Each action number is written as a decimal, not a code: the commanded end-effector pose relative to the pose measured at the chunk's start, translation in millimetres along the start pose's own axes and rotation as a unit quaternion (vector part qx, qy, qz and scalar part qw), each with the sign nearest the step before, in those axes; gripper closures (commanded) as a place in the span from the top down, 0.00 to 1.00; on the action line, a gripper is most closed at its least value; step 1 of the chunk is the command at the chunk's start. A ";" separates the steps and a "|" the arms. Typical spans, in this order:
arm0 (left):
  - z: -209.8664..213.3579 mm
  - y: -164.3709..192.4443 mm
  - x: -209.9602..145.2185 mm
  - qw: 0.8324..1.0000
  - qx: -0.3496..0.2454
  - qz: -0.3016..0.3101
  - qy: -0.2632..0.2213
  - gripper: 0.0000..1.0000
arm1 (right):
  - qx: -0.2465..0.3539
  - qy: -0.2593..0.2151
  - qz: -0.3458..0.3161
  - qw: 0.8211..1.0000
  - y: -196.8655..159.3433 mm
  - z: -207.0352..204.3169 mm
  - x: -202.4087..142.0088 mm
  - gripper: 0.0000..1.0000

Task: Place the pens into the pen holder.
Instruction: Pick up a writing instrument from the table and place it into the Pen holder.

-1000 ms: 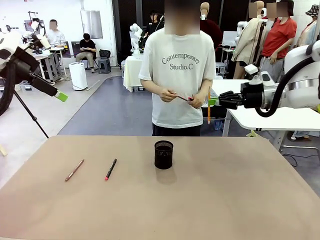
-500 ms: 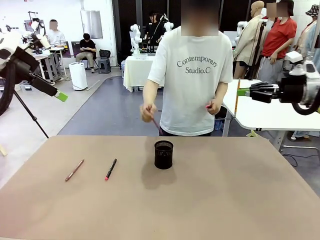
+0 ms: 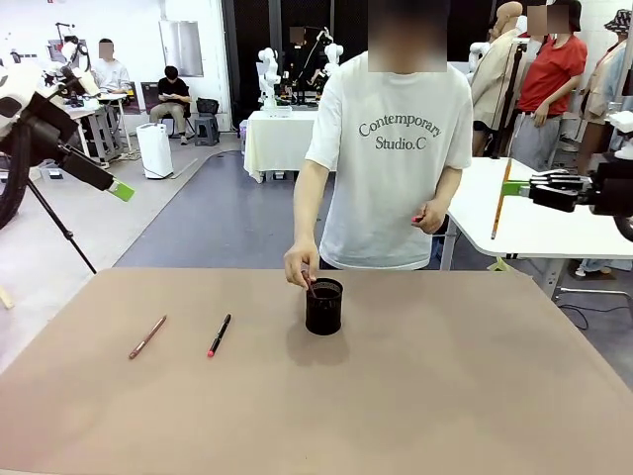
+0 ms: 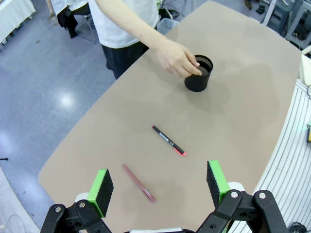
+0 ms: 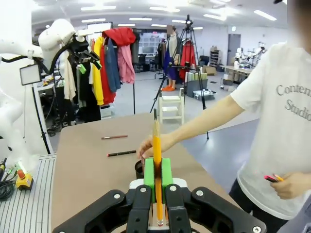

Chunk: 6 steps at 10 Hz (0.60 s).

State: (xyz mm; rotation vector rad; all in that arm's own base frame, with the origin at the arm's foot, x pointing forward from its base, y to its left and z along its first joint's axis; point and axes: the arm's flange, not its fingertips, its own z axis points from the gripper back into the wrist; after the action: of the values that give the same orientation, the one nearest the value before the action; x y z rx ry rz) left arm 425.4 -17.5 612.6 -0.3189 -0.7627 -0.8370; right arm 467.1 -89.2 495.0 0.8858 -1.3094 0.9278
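Two pens lie loose, one sits in the right gripper

Pressed together on an orange pen (image 5: 156,136), the right gripper (image 5: 157,168) holds it upright at the right edge of the front view, off the table, probably so its tip can drop straight into the cup. Toward the frame's middle, the person's hand (image 3: 301,268) sits over the black pen holder (image 3: 323,309), fingers pinched on a thin pen whose end dips inside the rim. That hand blocks the opening for now. The person's other hand (image 3: 428,215) holds more pens at waist height. Lower left on the table (image 3: 445,396), well apart from the holder, a black pen with red tip (image 3: 219,334) and a reddish-brown pen (image 3: 146,336) lie near each other, not touching. At the upper left, the left gripper (image 4: 159,182) hangs above them, jaws spread wide and empty, seemingly well placed for those two.
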 end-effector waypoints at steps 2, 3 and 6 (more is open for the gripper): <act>2.1 0.1 0.0 1.000 -0.004 -0.002 -0.003 1.00 | 0.000 0.000 0.000 1.000 0.0 0.0 0.0 0.00; 2.1 0.1 0.0 1.000 -0.004 -0.002 -0.003 1.00 | 0.000 0.000 0.000 1.000 0.0 0.0 0.0 0.00; 2.1 0.1 0.0 1.000 -0.004 -0.002 -0.003 1.00 | 0.000 0.000 0.000 1.000 0.0 0.0 0.0 0.00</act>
State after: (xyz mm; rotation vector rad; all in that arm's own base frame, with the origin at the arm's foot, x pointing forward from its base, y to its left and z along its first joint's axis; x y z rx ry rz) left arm 425.4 -17.5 612.6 -0.3189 -0.7628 -0.8370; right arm 466.6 -91.6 493.2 0.8829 -1.3085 0.9217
